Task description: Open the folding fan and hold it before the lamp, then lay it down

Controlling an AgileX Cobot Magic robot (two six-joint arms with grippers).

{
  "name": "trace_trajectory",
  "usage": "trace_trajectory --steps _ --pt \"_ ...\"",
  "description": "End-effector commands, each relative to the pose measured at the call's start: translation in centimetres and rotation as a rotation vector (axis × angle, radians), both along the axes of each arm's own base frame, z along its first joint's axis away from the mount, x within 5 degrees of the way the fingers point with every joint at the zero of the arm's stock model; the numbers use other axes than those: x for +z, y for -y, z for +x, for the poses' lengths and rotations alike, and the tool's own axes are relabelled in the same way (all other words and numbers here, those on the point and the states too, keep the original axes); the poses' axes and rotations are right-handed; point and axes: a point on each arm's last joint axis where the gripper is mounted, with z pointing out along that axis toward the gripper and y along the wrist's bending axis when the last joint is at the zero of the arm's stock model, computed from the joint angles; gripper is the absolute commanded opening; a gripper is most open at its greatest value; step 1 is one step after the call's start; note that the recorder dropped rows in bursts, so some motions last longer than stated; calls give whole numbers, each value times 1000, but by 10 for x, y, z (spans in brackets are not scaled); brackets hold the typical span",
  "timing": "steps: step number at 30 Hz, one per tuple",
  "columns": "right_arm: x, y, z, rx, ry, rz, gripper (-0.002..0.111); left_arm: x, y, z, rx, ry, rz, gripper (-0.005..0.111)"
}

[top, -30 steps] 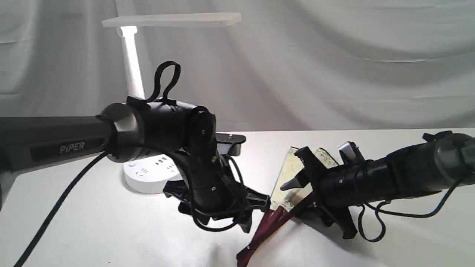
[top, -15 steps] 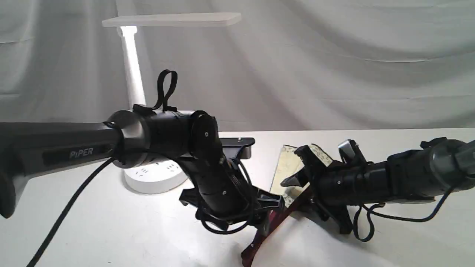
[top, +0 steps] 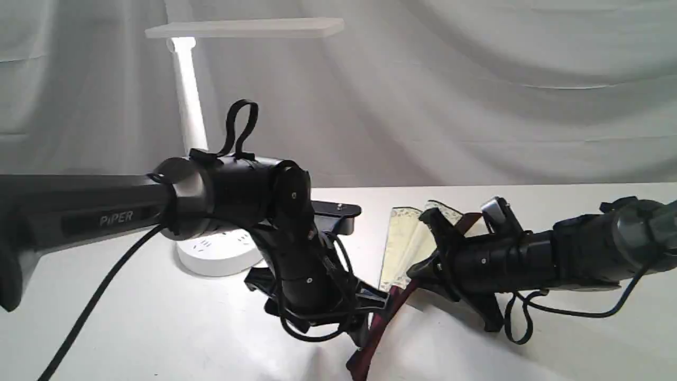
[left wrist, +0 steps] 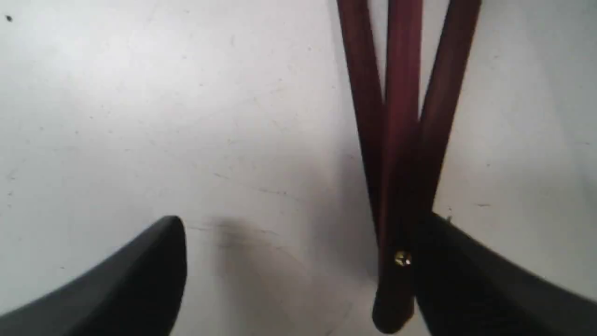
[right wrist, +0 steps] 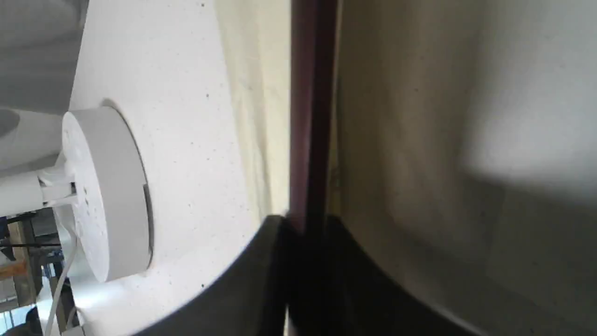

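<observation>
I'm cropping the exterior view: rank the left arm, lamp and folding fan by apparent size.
1. left arm, though its nearness to the camera inflates it
2. lamp
3. folding fan, partly hidden

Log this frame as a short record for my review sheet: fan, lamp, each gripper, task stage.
fan: partly spread, pivot end low on the table
lamp: upright at the back, behind the left arm
left gripper: open, fingers either side of the fan's pivot end
right gripper: shut on one dark rib of the fan
stage: opening under way; fan not yet held before the lamp
</observation>
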Motion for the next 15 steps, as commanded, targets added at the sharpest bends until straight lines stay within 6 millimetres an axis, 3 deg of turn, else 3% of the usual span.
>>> trace_trajectory --steps 1,8,15 --pt "1 -1 -2 66 36 -12 0 1 -3 0 -14 6 23 67" --pt "15 12 -3 153 145 116 0 18 -12 3 -72 86 108 67" --pt "29 31 -8 227 238 261 0 55 -18 2 -89 190 111 67"
